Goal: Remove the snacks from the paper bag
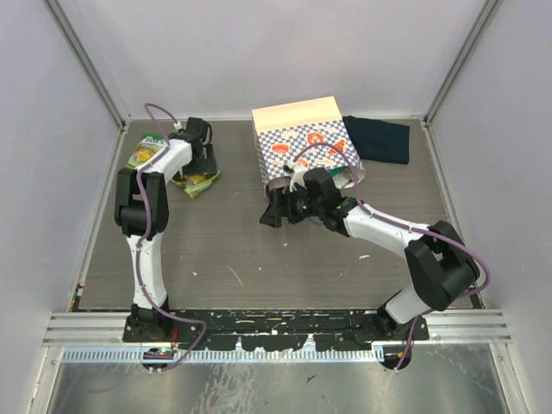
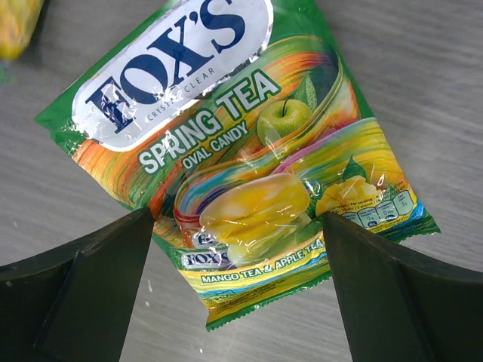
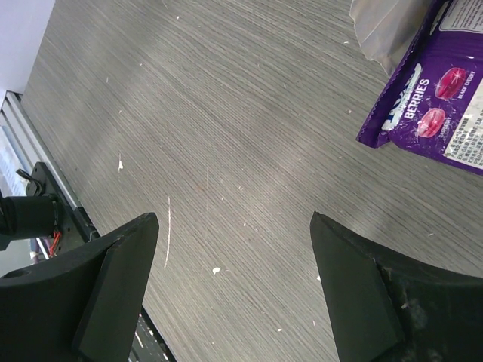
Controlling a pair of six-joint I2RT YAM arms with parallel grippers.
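A green-yellow snack pouch [image 2: 241, 151] lies flat on the table under my left gripper [image 2: 238, 294], which is open above its lower edge. From above, this pouch [image 1: 197, 183] and a second green-yellow pouch [image 1: 147, 152] lie at the far left by my left gripper [image 1: 205, 164]. The paper bag [image 1: 302, 138] lies on its side at the back centre. My right gripper [image 1: 271, 213] is open and empty just in front of the bag's mouth. In the right wrist view a purple pouch [image 3: 430, 105] lies by the bag's edge [image 3: 385, 30], apart from the gripper [image 3: 234, 286].
A dark navy folded cloth [image 1: 379, 138] lies right of the bag at the back. White walls close the table on the left, back and right. A metal rail [image 1: 276, 328] runs along the near edge. A yellow pouch corner [image 2: 15, 23] shows top left.
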